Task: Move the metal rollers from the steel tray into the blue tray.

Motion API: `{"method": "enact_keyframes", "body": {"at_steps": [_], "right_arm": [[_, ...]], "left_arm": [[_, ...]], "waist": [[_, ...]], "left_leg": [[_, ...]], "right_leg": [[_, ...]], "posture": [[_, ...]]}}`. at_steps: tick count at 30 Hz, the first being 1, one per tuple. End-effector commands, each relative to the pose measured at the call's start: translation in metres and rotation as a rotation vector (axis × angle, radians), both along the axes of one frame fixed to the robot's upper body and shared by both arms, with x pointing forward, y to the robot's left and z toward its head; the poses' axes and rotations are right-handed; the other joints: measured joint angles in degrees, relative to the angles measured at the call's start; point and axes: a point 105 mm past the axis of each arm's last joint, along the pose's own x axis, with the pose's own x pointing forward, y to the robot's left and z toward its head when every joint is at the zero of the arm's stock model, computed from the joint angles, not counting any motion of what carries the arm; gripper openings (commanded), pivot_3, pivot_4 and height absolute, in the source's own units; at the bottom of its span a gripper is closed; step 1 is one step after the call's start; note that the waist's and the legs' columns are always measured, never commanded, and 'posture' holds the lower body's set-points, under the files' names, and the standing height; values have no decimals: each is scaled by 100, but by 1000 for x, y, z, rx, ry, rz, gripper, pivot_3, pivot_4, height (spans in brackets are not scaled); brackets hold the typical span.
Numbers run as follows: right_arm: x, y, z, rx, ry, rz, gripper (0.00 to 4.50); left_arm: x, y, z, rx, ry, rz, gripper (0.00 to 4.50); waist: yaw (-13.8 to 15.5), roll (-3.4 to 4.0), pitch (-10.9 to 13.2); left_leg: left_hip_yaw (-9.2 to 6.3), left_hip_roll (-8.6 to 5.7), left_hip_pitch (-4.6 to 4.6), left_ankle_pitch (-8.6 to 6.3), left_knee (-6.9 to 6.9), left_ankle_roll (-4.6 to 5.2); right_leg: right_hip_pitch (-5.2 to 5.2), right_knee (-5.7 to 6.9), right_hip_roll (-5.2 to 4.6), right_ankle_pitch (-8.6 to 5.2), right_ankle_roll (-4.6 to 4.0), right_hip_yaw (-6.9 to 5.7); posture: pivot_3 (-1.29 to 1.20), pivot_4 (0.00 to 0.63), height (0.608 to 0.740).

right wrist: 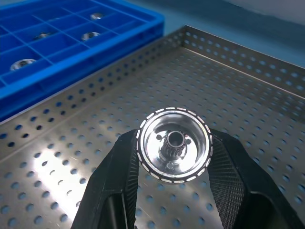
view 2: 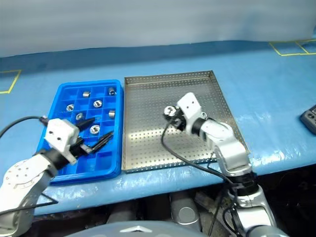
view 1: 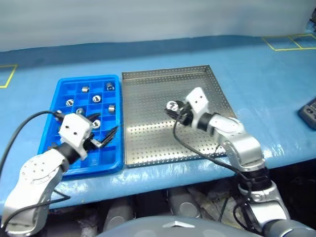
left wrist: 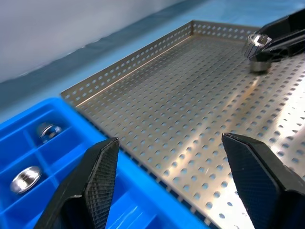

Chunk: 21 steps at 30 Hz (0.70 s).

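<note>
The steel tray (view 1: 158,138) lies in the middle of the table, with the blue tray (view 1: 89,78) touching its left side. Several metal rollers, such as one (view 1: 96,98) near the tray's middle, sit in the blue tray's compartments. My right gripper (view 1: 172,107) hovers over the middle of the steel tray, shut on one roller (right wrist: 174,144) whose hollow face points at the wrist camera. My left gripper (view 1: 106,127) is open and holds nothing, above the near right part of the blue tray, its fingers (left wrist: 100,176) pointing toward the steel tray.
A dark device (view 1: 308,112) lies at the right edge of the blue table. Yellow tape squares (view 1: 289,42) mark the far right and far left of the surface. The table's front edge runs just below both trays.
</note>
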Motion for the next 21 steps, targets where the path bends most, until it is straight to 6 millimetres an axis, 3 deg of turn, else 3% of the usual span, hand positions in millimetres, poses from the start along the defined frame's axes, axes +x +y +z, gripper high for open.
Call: {"method": "enact_keyframes", "body": {"at_steps": [1,6,12,17,21], "right_arm": [[-12,36,8,35,-1,217,1693],[-24,69,9,49,28,419,1693],[-43,98,13,58,27,582,1693],[-64,120,6,56,58,695,1693],[-66,132,0,60,81,701,1693]], "left_arm": [[-12,20,18,68,-68,108,3749],[-28,47,27,105,-94,261,3749],[-50,59,24,125,-53,325,3749],[-56,54,15,102,-9,302,3749],[-53,49,11,83,5,281,3749]], "waist": [[161,-4,0],[572,-5,0],[813,-6,0],[843,-7,-2],[843,-6,-1]], "left_leg": [[-3,-1,-4,-1,0,1],[-38,-2,-18,-3,0,-4],[-68,-2,-22,-6,-1,-18],[-115,1,-22,5,-8,-46],[-152,2,-22,18,-15,-68]], "right_leg": [[-2,-1,-2,-1,-2,-5],[-5,-4,-20,8,-49,-43],[1,-5,-30,-7,-73,-84],[11,3,-22,-34,-97,-136],[16,8,-21,-46,-82,-169]], "posture": [[57,150,740],[121,150,740],[157,150,740],[164,150,740],[153,150,740]]}}
